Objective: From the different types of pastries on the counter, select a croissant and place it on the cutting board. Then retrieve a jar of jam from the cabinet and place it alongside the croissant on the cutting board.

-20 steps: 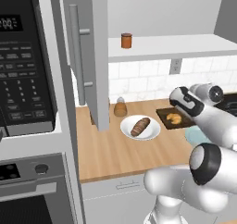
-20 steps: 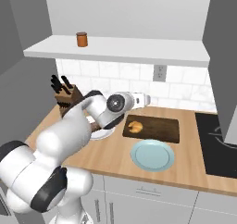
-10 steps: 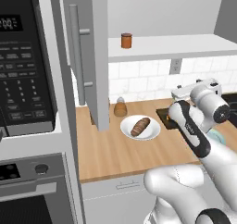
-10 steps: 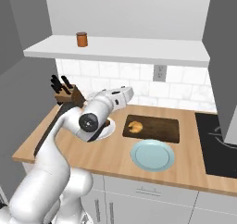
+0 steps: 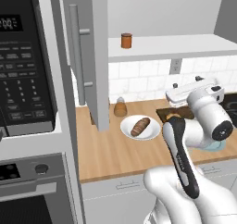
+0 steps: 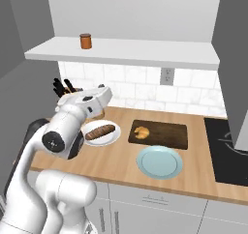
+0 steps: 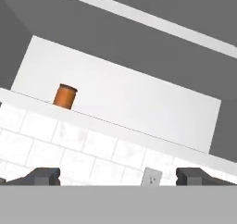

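Nearest to me, my gripper [image 7: 118, 176] is spread wide with nothing between its fingertips [image 7: 44, 176], pointed up toward the wall shelf.

On the counter [image 6: 121, 163] closest to the front edge sits a round teal plate [image 6: 159, 162]. Just behind it lies the cutting board [image 6: 164, 134], a flat dark-brown rectangle, and on its left end I see the croissant [image 6: 142, 132], small, golden-yellow and curled. Beside the board on the left, a white plate [image 6: 111, 136] carries the brown roll [image 6: 100, 131], longer and darker than the croissant.

Further back against the tiled wall stands a tan shaker [image 5: 120, 107] near the open cabinet door [image 5: 95, 56] with its long bar handle.

Farthest and highest, the jar of jam [image 7: 65, 96] stands upright on the white shelf [image 6: 145, 51]: a small orange-brown cylinder with a darker lid, well apart from my gripper.
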